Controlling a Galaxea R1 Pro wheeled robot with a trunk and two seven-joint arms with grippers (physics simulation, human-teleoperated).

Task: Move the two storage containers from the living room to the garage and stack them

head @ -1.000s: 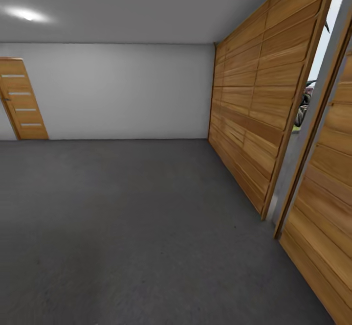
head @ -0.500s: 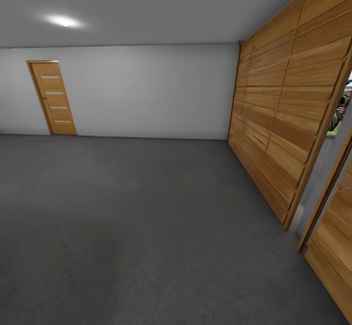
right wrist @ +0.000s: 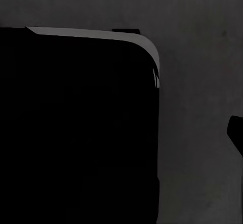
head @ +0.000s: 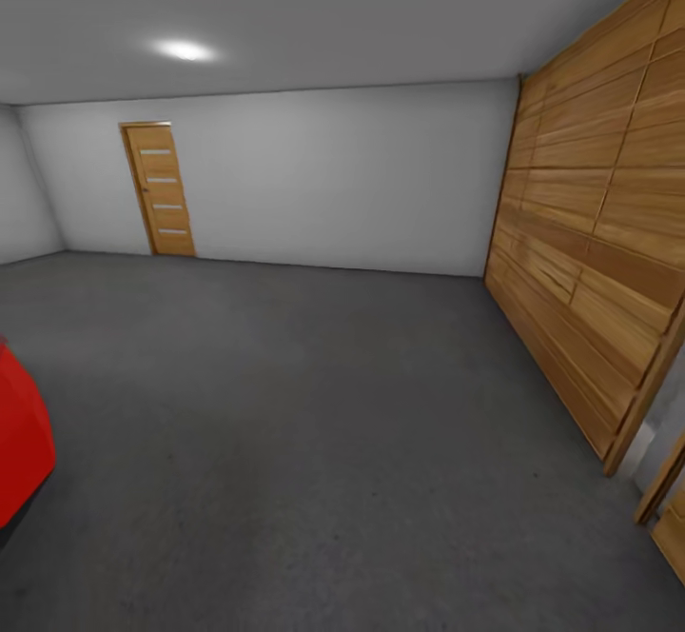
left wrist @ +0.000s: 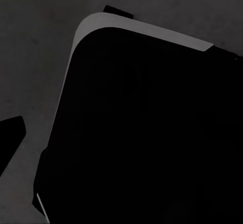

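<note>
From the head camera I look across the garage: the floor (head: 314, 442) is a wide sheet of dark grey, mottled concrete running back to a plain pale grey wall (head: 333, 175) under a flat grey ceiling with one round glowing light (head: 185, 49). A narrow wooden door (head: 160, 189), warm brown with four short pale horizontal slots, stands in the far wall towards the left corner. Along the right side rises the big plank door (head: 599, 232), built of horizontal boards with visible grain and a slightly stepped surface; a pale gap shows at its near edge, beside a second stretch of the same planking. At the left edge a smooth, glossy, rounded red shape, the car (head: 21, 442), sits low on the concrete.

Each wrist camera looks down on the same speckled grey concrete (left wrist: 35, 57) (right wrist: 202, 107), with a large flat black slab with a rounded corner and a thin pale grey rim, the robot's base (left wrist: 152, 133) (right wrist: 76, 133), covering much of the frame. A small dark wedge pokes in at the edge of each of these views; I cannot tell whether either claw is open or closed. I see neither storage container from here.
</note>
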